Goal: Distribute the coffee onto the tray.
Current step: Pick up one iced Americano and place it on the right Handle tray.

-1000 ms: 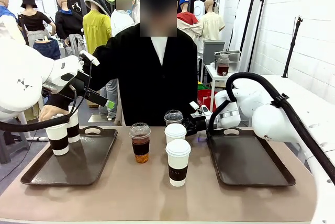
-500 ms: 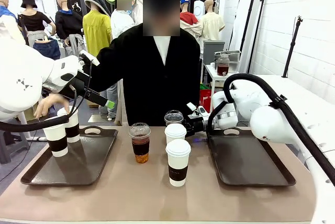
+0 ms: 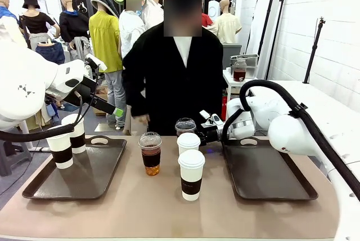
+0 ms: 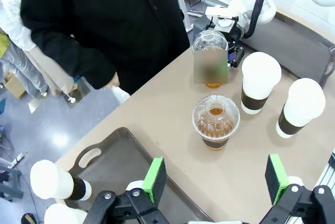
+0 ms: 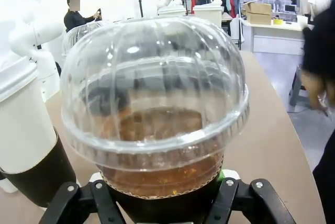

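Note:
Two white lidded coffee cups (image 3: 62,146) with brown sleeves stand on the left tray (image 3: 84,179). Mid-table stand a clear dome-lidded cup of brown drink (image 3: 150,154) and two more white cups (image 3: 188,142) (image 3: 191,174). Behind them, my right gripper (image 3: 203,134) is shut on a second dome-lidded cup (image 3: 185,126); up close its fingers clamp the cup's (image 5: 154,119) dark sleeve. My left gripper (image 3: 109,107) hovers open above the left tray, its green pads (image 4: 155,178) wide apart and nothing between them.
The right tray (image 3: 270,170) lies bare under my right arm. The person stands at the far edge, a hand (image 3: 143,121) hanging near the table between the left tray and the cups.
The person's hand has let go of the cups on the left tray and drawn back. My right gripper has shut on the rear dome-lidded cup. The left arm has not moved.

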Robot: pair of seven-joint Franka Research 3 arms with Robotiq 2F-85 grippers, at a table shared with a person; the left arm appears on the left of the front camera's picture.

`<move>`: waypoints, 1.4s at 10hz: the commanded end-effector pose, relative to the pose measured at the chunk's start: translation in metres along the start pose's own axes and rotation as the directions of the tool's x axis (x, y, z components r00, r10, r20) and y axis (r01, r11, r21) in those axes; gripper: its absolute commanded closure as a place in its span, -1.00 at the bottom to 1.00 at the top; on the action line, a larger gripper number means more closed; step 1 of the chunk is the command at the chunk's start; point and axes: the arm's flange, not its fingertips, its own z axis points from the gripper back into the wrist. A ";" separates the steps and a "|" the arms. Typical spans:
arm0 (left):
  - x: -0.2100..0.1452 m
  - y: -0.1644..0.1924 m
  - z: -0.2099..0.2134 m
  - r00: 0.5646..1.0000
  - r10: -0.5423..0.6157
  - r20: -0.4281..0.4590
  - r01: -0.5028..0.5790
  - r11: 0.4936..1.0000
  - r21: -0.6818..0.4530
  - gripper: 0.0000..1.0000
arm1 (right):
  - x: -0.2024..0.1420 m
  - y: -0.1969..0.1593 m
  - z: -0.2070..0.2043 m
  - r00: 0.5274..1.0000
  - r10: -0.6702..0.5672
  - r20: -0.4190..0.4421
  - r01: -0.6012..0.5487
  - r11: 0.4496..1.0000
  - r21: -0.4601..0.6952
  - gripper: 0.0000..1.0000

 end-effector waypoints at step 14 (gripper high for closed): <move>-0.001 0.001 0.001 1.000 0.003 -0.003 -0.003 1.000 -0.012 -1.00 | 0.070 0.097 0.128 0.999 0.030 -0.021 -0.033 0.977 -0.210 -0.35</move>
